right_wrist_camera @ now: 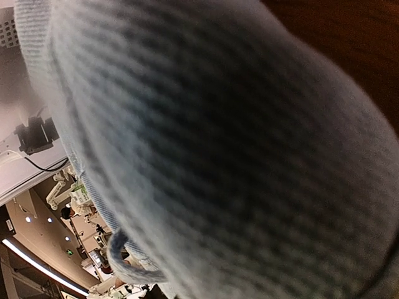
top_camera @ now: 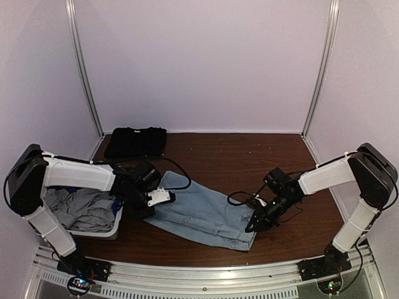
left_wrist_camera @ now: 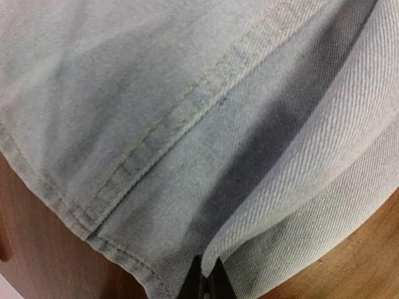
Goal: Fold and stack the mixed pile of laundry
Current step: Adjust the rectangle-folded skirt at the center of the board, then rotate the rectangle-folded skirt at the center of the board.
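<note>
- Denim piece [top_camera: 202, 215], light-blue: spread nearly flat at mid-table, running from far-left to near-right, one end at each gripper.
- Stitched seam and hem sharp in the left wrist view; cloth doubled over beside the hem, so no clean edge yet.
- Left gripper [left_wrist_camera: 209, 283]: tips pressed together on a fold of the denim just beside the hem; a thin-looking pinch, little cloth in the bite.
- Right gripper [top_camera: 251, 227]: at the near-right corner of the denim; fingers hidden in its own view by cloth draped across the lens; closed, and judged to be pinching that corner.
- Step in hand, by judgement: straighten and spread the denim on the table, then let go.
- Lift both ends evenly, only enough to clear the table [top_camera: 249, 162]; hold the cloth taut between the two pinches to avoid a sagging middle.
- Travel in parallel; lay the cloth flat before letting go.
- Mind the thin left pinch: possible slip under a hard sideways pull.
- Rest of the pile: grey garments [top_camera: 81, 208] and a bright-blue item [top_camera: 116, 200] in the white basket [top_camera: 93, 234] under the left arm, unfolded.
- Black shirt [top_camera: 135, 142]: folded at the far-left of the table, well apart from the denim; likely base of the stack, so leave a free path toward it.
</note>
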`<state>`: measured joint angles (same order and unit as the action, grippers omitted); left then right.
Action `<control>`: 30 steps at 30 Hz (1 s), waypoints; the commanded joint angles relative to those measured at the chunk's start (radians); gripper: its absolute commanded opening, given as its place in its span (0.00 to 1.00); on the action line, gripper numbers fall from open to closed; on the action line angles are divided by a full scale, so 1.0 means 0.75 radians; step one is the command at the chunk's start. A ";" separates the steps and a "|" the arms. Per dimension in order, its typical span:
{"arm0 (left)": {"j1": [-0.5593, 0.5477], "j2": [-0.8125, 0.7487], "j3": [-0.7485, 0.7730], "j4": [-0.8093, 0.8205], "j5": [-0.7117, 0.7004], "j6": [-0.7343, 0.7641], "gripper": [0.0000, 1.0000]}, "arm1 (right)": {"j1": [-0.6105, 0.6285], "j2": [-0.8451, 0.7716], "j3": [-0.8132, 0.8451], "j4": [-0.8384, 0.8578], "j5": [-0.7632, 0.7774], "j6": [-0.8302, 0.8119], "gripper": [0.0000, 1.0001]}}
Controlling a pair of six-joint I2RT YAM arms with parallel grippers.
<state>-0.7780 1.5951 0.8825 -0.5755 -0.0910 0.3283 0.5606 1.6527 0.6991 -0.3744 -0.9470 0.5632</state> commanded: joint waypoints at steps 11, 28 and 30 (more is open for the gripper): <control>0.010 -0.490 0.144 0.179 -0.189 -0.336 0.98 | -0.041 -0.469 0.292 -0.406 0.300 -0.190 0.63; -0.088 0.105 0.268 -0.070 0.067 -0.533 0.89 | 0.090 0.042 0.435 -0.386 0.215 -0.499 0.35; -0.088 0.157 0.247 -0.090 0.064 -0.545 0.88 | 0.119 0.059 0.356 -0.366 0.224 -0.499 0.34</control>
<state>-0.8486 1.6547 1.0973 -0.5972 -0.0483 -0.0265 0.6071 1.6623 1.0580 -0.6632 -0.7544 0.2268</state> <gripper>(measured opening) 0.888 0.346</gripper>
